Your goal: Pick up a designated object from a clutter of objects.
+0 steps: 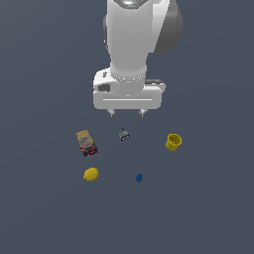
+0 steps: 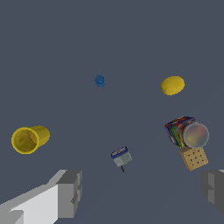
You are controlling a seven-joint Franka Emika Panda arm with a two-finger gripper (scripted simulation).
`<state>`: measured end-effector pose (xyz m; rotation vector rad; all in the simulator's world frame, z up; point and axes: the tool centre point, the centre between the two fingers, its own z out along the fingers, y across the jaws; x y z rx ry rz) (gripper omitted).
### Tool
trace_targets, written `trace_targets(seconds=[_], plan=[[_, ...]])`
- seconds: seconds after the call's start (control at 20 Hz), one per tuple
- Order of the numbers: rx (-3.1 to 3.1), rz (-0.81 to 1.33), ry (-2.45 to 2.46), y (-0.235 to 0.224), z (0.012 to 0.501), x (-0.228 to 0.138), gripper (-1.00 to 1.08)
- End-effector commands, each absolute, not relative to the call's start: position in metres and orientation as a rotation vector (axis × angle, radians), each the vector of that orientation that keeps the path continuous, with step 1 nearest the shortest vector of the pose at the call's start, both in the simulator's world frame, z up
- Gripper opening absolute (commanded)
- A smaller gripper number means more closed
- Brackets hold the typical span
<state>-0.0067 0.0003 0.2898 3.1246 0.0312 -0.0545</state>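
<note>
The yellow lemon (image 1: 91, 174) lies on the dark floor at the exterior view's left front; it also shows in the wrist view (image 2: 172, 85). My gripper (image 1: 127, 113) hangs high above the clutter, open and empty, its fingers (image 2: 70, 193) wide apart. Below it is the tiny grey-blue item (image 1: 124, 134) (image 2: 121, 157). The multicoloured tan-topped box (image 1: 87, 143) (image 2: 187, 141) lies just behind the lemon. The yellow cup (image 1: 173, 142) (image 2: 29, 138) stands upright at the exterior view's right. The tiny blue knobbly piece (image 1: 139, 177) (image 2: 99, 80) lies to the lemon's right.
The white arm (image 1: 136, 44) rises behind the clutter at the top of the exterior view. Some of the items lie bunched together, the others well apart, on a plain dark grey floor (image 1: 208, 213).
</note>
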Motion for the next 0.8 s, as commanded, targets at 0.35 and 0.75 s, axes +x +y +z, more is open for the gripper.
trace_targets(seconds=[0.35, 0.75], plan=[[3.134, -0.055, 0.072, 0.0039, 0.2918, -0.0052, 1.0], [3.136, -0.055, 0.085, 0.0052, 0.2927, -0.0052, 1.0]])
